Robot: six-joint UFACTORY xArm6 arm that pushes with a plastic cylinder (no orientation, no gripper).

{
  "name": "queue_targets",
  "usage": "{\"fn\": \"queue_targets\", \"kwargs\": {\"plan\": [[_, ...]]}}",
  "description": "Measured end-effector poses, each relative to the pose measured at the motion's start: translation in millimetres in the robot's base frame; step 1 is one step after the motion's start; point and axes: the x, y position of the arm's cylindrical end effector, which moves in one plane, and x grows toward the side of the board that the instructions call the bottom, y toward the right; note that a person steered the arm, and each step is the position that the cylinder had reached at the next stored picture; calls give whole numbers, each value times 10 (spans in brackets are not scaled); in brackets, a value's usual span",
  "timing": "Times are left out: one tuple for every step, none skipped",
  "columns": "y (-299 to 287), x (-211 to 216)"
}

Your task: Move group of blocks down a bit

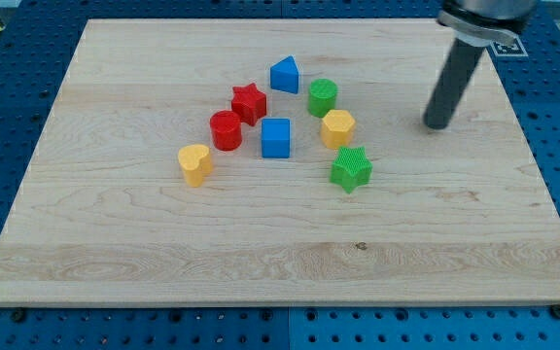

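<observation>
the tip (437, 124) rests on the board (115, 262), right of the group and touching no block; the rod has no fingers. nearest are the green star and yellow hexagon (337, 127); the green star (351, 169) is lowest.

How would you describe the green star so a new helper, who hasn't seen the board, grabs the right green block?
On the wooden board, find the block cluster near the middle. The green star is its lowest-right piece, just below the yellow hexagon. The green cylinder is round; this one has points.
</observation>
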Motion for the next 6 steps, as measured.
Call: {"fn": "queue_targets", "kwargs": {"plan": [[-63, 62], [-361, -157], [-801, -537], [-1178, -806], [-1410, -828], [-1411, -678]]}}
